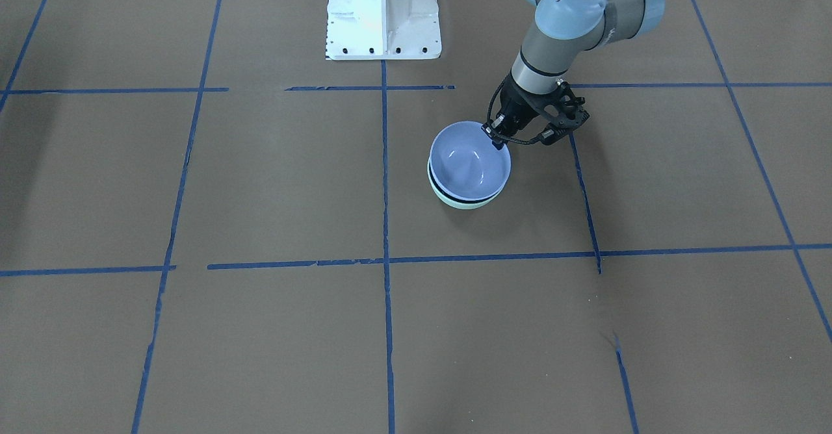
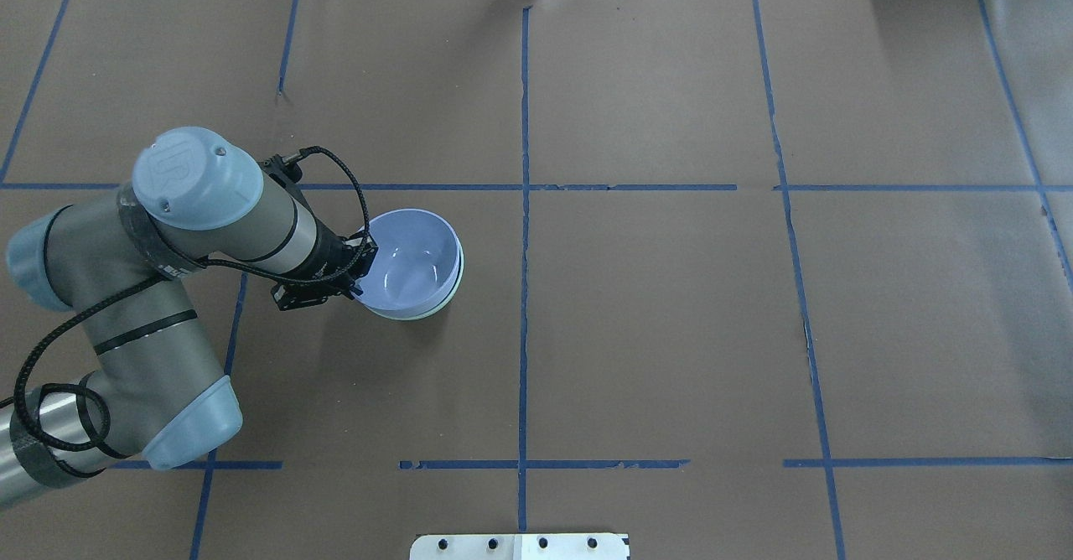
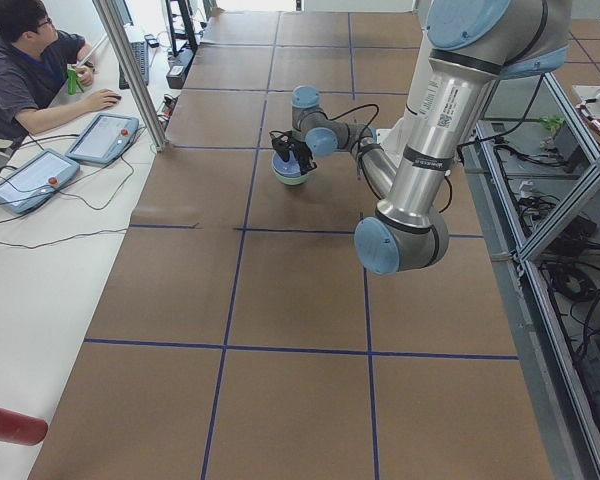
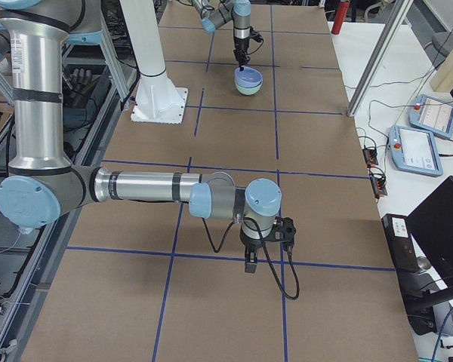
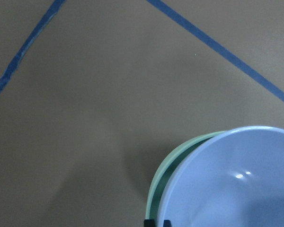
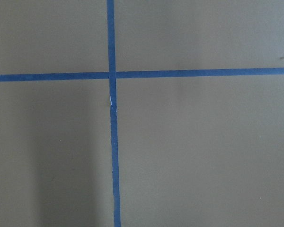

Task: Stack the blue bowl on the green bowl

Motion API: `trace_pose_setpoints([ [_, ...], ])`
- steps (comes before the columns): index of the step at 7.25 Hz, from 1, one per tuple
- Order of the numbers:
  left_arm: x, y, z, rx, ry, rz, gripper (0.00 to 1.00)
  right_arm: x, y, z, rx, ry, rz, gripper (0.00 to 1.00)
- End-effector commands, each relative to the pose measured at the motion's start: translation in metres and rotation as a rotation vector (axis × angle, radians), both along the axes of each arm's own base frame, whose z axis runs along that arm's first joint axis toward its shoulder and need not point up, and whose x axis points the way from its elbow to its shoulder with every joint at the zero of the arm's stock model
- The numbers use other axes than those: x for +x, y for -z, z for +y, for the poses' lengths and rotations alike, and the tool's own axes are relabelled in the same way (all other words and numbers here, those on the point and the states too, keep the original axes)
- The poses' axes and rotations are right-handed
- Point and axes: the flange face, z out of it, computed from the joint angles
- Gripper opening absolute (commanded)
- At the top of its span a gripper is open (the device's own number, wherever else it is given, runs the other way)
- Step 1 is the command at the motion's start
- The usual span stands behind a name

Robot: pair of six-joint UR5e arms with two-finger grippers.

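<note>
The blue bowl [image 1: 468, 161] sits nested in the green bowl [image 1: 467, 203], slightly tilted, with a dark gap showing on one side. In the overhead view the blue bowl [image 2: 411, 267] covers the green bowl [image 2: 440, 307] except for a thin rim. My left gripper [image 1: 497, 138] is at the blue bowl's rim on the robot's side, its fingers pinched on that rim. The left wrist view shows the fingertips [image 5: 150, 222] close together at the edge of the blue bowl [image 5: 227, 184], with the green bowl [image 5: 173, 163] beneath it. My right gripper [image 4: 251, 265] hangs far away over bare table; it is open.
Brown paper table [image 2: 671, 334] marked with blue tape lines. The white robot base [image 1: 383, 12] stands at the table's edge. An operator [image 3: 30, 60] sits at a side desk with tablets. A metal pole [image 4: 377, 53] stands at the table's far side.
</note>
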Motion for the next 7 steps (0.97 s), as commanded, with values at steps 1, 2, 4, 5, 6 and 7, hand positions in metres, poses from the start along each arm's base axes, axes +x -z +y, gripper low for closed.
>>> trace_pose_setpoints([
  [1,0.003,-0.001,0.002,-0.001,-0.005,-0.001,0.43,0.0,0.0,0.0,-0.001,-0.001,0.0,1.0],
  [2,0.0,0.003,0.004,0.006,-0.005,0.009,0.99,0.0,0.0,0.0,-0.001,-0.001,0.0,1.0],
  [4,-0.035,0.028,0.0,0.064,0.001,0.063,1.0,0.0,0.0,0.0,0.0,0.001,0.0,1.0],
  [5,-0.08,0.02,-0.025,0.182,-0.008,0.039,1.0,0.001,0.0,0.0,-0.001,-0.002,0.0,1.0],
  [6,-0.111,-0.018,-0.026,0.242,-0.123,0.012,1.0,0.0,0.0,0.0,-0.001,-0.001,0.0,1.0],
  [7,-0.168,-0.057,-0.044,0.317,-0.19,-0.021,1.0,0.0,0.0,0.0,0.0,0.001,0.0,1.0],
])
